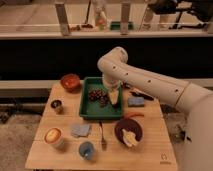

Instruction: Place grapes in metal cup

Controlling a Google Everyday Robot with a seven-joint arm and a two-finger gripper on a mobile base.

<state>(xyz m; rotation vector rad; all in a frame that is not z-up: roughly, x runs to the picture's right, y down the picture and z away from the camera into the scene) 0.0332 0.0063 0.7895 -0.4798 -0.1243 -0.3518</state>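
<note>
Hanging low over the right part of the shallow green plastic tray point(88, 114), the pale two-finger gripper point(114, 96) points downward at the end of the white arm point(150, 82), which reaches in from the right. The gripper is wide open; whether it is holding anything cannot be told.

The small bunch of dark reddish-purple grapes point(97, 95) lies on the tray floor just left of the gripper, close beside it; contact cannot be made out. The short shiny steel metal cup point(56, 105) stands well to the left of the gripper, outside the tray, near the left edge of the light wooden slatted table point(150, 152).

Left of the gripper and farther back sits a round orange-red bowl point(70, 81). Just right of the gripper lies a flat pale-blue sponge point(135, 101). Nearer the camera and to the gripper's right stands a dark round bowl point(120, 131) with something pale yellow inside. Nearer and to its left lie a grey-blue folded cloth point(80, 130), a blue cup point(86, 150) and a pale cup with an orange inside point(53, 136).
</note>
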